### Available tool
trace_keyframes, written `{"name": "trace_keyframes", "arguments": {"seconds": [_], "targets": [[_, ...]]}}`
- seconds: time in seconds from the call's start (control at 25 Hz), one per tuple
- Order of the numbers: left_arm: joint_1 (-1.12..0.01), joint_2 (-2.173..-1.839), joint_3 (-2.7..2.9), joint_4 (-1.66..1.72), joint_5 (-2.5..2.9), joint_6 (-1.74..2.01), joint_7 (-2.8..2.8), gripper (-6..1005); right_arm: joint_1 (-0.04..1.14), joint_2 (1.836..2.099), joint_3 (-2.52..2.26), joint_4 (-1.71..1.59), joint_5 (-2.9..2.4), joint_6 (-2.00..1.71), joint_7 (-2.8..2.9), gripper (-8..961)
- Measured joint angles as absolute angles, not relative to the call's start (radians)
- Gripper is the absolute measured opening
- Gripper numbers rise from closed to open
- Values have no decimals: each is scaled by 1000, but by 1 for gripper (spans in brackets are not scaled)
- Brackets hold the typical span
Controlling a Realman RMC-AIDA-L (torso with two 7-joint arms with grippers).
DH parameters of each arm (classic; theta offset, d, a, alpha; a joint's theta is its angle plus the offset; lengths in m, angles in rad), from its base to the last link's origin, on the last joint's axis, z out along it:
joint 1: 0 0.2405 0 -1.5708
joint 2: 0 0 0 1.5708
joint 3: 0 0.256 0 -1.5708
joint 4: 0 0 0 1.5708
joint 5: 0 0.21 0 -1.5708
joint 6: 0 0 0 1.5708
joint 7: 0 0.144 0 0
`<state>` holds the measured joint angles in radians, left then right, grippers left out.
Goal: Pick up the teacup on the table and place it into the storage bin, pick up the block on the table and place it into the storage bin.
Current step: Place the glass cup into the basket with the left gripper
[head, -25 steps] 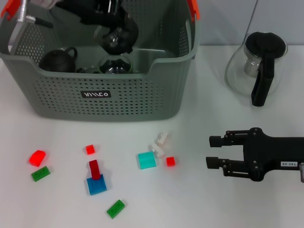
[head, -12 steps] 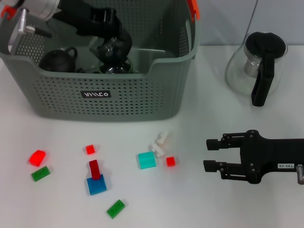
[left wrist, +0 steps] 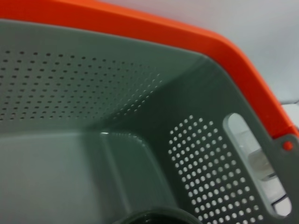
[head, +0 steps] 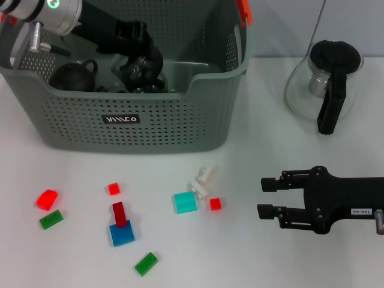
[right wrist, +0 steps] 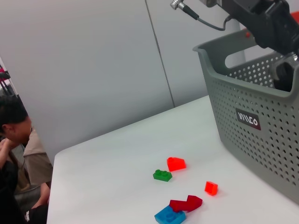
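The grey-green storage bin [head: 129, 123] stands at the back left, and its perforated inner wall [left wrist: 84, 93] fills the left wrist view. My left gripper [head: 139, 65] is low inside it, shut on a glass teacup [head: 133, 71] whose dark rim [left wrist: 154, 217] shows in the left wrist view. Several blocks lie on the table in front: a cyan block [head: 185, 202], a small red block [head: 215, 204] and a clear white block [head: 203, 181]. My right gripper [head: 265, 196] hovers open just right of the red block, holding nothing.
A dark teapot [head: 72, 75] sits in the bin. A glass teapot [head: 327, 84] with a black lid stands at the back right. More blocks lie front left: red on blue [head: 122, 227], green [head: 146, 263], green [head: 51, 219], red [head: 47, 198].
My left gripper has sunk deeper into the bin with the teacup and shifted slightly left. The right gripper has edged a little left and down.
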<state>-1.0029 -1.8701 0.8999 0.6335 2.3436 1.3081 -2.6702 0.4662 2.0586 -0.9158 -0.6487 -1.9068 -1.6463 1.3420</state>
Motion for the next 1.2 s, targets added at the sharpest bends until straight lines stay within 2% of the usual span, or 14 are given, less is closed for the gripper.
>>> {"name": "trace_keyframes", "arguments": {"seconds": [0.6,1.12,1.2], "targets": [[-1013,-1873,898,614,2374,1285,-2672,87,469,2059,-915,-649,-1907,-1653,1345,579],[-1005,-1869,894,614,2384,1286,-2682,331,468,2057,-911,-649,-1907,-1657,1345,577],[-1003,-1868,893,617,2382,1289,-2680,329,468,2057,-911,-649,-1907,-1657,1345,577]]}}
